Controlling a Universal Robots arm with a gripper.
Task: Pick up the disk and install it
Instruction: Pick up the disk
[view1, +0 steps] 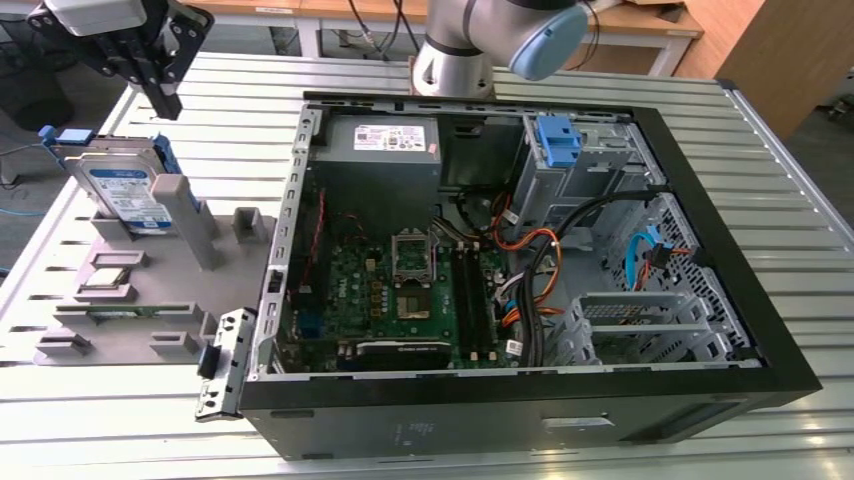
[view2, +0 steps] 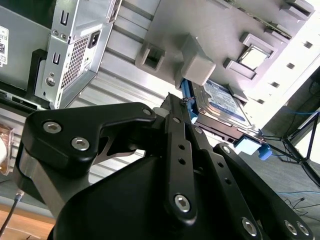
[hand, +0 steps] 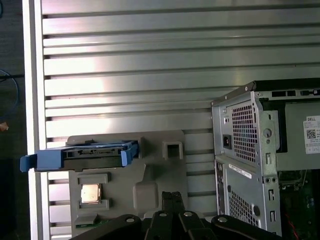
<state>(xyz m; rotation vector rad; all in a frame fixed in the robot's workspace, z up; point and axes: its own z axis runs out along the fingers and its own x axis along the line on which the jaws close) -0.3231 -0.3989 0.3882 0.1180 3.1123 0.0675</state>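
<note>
- Fingers (view1: 164, 98): one pair, black, clenched tip to tip with nothing between them.
- Disk (view1: 123, 190): one, silver, with a white-and-blue label and blue side rails. It stands on edge in a slot of the holder, below the fingers and apart from them, untouched.
- Holder (view1: 160, 300): one, a grey moulded block lying flat on the surface, with posts and pockets. It is beneath the fingers.
- Chip (hand: 91, 193): one, square and copper-coloured, set in a holder pocket just beside the disk's slot. It is near the fingers but not touching them.
- Computer case (view1: 747, 330): one, black, lying on its side with the panel off, farther from the fingers than the disk is.
- Inside the case: one grey box with a white sticker (view1: 380, 150), one bare blue bracket (view1: 558, 140), one green board (view1: 400, 290).
- Surface (view1: 267, 80): one, of slatted metal, carrying the holder and the case.
- Arm base (view1: 461, 60): one, grey, standing behind the case.
- View differences: the exterior view gives the case interior. Both wrist views give the case's vented metal rear (hand: 245, 130) (view2: 75, 55).
- The first wrist view presents the disk (hand: 95, 152) edge-on past the fingers (hand: 167, 200).
- The second wrist view presents the disk's label face (view2: 222, 102) just beyond the fingers (view2: 175, 120).
</note>
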